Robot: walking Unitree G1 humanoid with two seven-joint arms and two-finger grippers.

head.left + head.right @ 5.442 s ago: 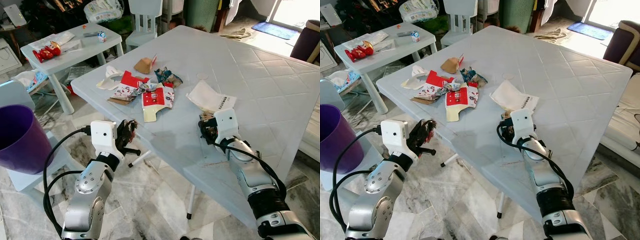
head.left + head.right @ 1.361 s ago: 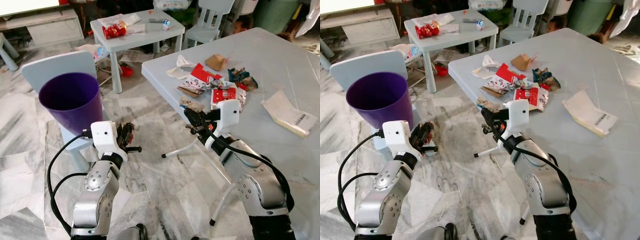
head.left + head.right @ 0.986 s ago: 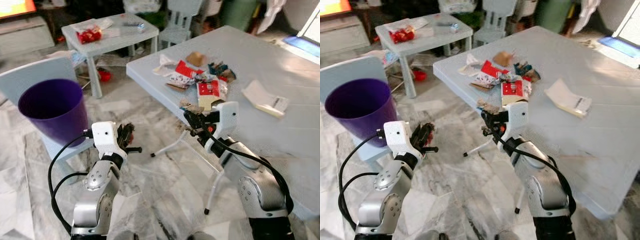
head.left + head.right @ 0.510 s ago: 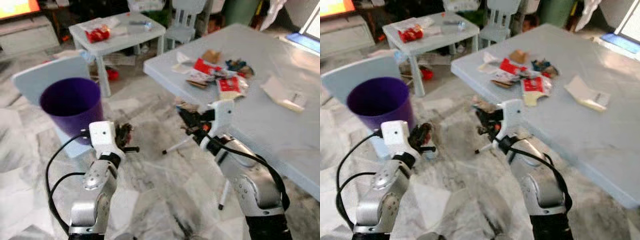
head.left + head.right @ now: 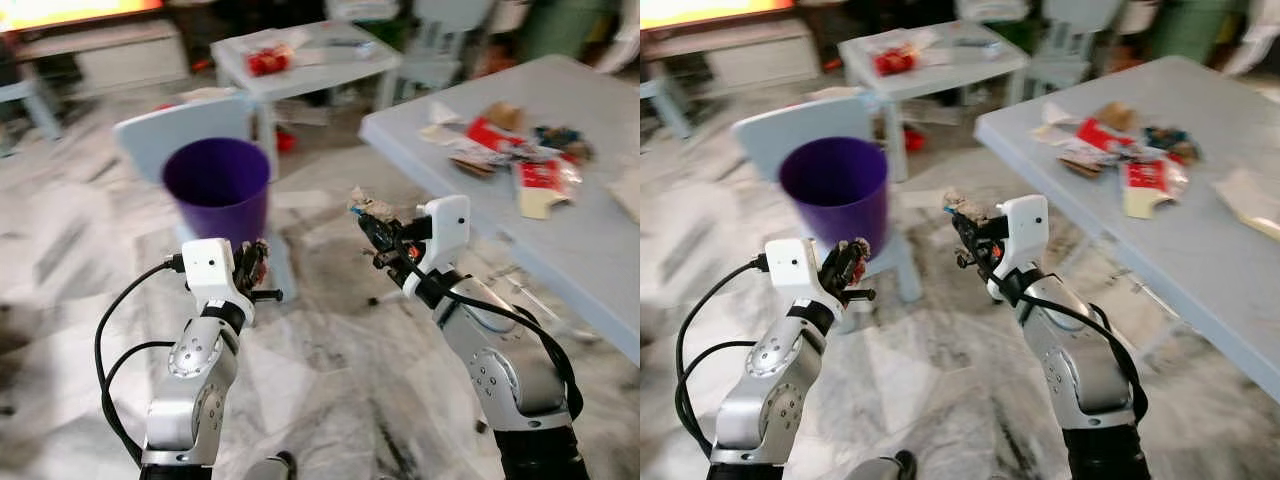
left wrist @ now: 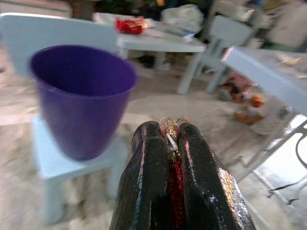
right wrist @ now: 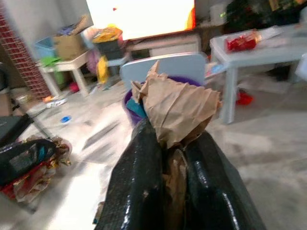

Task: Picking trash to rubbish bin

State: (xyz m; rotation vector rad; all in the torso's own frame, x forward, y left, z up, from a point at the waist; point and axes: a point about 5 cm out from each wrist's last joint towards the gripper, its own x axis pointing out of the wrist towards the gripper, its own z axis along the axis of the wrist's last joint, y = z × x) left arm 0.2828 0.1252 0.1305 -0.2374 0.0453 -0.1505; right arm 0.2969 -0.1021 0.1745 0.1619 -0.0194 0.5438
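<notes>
**A:** Status? Where are your pincers?

**B:** Your left pincer [image 5: 258, 268] is closed tight on a red crinkled wrapper [image 6: 171, 143], held low, just short of the purple bin [image 5: 217, 190]. Your right pincer [image 5: 378, 232] is closed on a crumpled brown paper scrap [image 7: 175, 108], held up between the bin and the tabletop [image 5: 600, 250]. Both loads look secure.

**A:** How far along?

**B:** Partway, I'd say. Two pieces are in hand and nothing is dropped yet. The bin's inside is too dark to tell what's in it. A pile of wrappers and cartons [image 5: 515, 160] lies on the tabletop, so expect more trips.

**A:** Room to move?

**B:** The bin stands on a low pale-blue chair [image 5: 185, 135], its mouth open and facing up. The chair back rises just behind the rim, so come in from the front or from above. The marble floor [image 5: 330, 380] between you and the bin looks open. Watch the tabletop edge and its leg [image 5: 520, 290] near your right arm. A small side table [image 5: 305, 60] stands well beyond the bin. Views are blurred, so judge the rim carefully before you release.
</notes>
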